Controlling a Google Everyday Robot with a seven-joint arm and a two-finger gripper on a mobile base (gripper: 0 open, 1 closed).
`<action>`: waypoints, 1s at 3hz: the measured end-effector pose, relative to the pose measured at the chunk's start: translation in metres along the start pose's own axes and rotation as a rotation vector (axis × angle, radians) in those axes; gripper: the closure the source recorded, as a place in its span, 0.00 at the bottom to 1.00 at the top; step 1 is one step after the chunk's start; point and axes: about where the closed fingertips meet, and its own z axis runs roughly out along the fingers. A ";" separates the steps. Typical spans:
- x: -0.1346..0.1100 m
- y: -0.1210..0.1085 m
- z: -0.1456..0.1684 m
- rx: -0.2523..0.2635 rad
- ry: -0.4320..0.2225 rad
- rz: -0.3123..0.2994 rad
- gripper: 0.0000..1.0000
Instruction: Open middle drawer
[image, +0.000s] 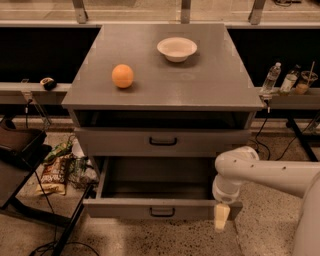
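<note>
Here's the grey desk (200, 85), dead centre of the frame, and the middle drawer (130, 207) stands pulled well out toward the lower edge of the picture. Its shallow tray is open to view and dark inside. The flat front carries a small black pull (162, 211) right at its middle.

Above it, the taller drawer (115, 141) with the wider black handle (163, 141) sits back in the desk, with a dark gap between its top edge and the desk top.

Over on the lower right, the white arm (270, 172) reaches in from the right edge and bends down at a round wrist. The hand (221, 217) hangs at the right end of the open drawer's front, its cream tip dropping just below the front's lower edge. Wide or narrow? Cannot tell from here, and whether it touches the front is unclear too.

Up on the desk top, an orange (122, 76) rests left of centre and a pale bowl (177, 49) sits farther back, the two well apart.

At the right edge, bottles (271, 77) stand on a ledge beside the desk. Lower left, snack packets (55, 172) lie on the speckled floor near the drawer's left corner.
</note>
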 end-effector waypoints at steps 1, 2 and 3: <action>0.003 0.021 0.015 -0.037 -0.015 -0.015 0.07; -0.001 0.067 0.027 -0.097 0.021 -0.063 0.26; 0.000 0.069 0.027 -0.102 0.024 -0.066 0.49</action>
